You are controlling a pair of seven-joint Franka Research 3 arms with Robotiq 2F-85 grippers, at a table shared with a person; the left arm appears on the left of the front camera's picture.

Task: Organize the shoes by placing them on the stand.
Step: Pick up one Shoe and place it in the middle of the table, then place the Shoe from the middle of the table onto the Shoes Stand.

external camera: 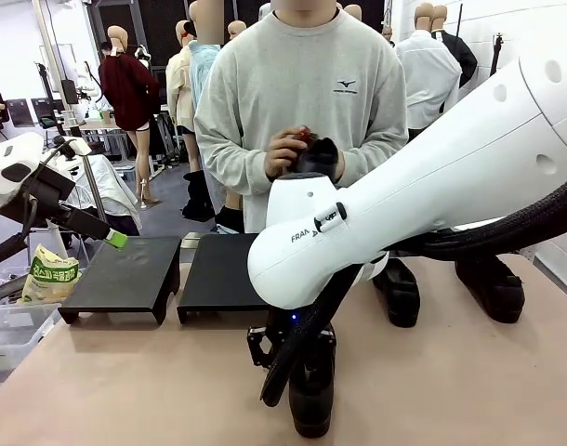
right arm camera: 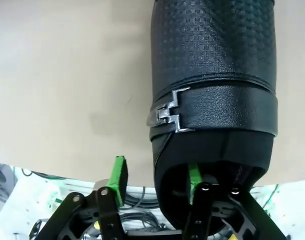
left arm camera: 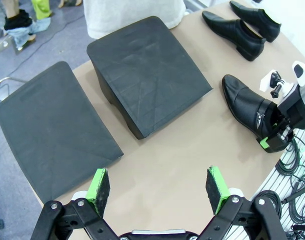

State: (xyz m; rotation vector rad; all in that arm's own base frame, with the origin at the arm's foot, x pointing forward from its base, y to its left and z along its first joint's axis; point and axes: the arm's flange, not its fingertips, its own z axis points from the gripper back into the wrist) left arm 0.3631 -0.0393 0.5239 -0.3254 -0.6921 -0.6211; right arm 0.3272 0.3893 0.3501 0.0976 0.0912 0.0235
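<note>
Buckled shoe (right arm camera: 212, 75): black, glossy, resting on its sole on the table (external camera: 469, 390) near the robot's edge, in front of the right-hand stand (external camera: 223, 274) and on neither stand. Right gripper (right arm camera: 156, 172): at the heel opening of that shoe, one green pad (right arm camera: 194, 179) inside the opening, the other outside and apart from the leather; jaws partly spread, clamping nothing. Left gripper (left arm camera: 157, 187): jaws spread wide, nothing between them, hanging above the table near the front edges of the left-hand stand (left arm camera: 47, 130) and its neighbour. Second shoe (left arm camera: 236, 34) and third shoe (left arm camera: 256, 19): side by side on the table toward its far right, well apart from both stands. Person (external camera: 302, 84): standing at the far side behind the stands, hands (external camera: 285, 153) at chest height around a small dark item, kind unclear.
</note>
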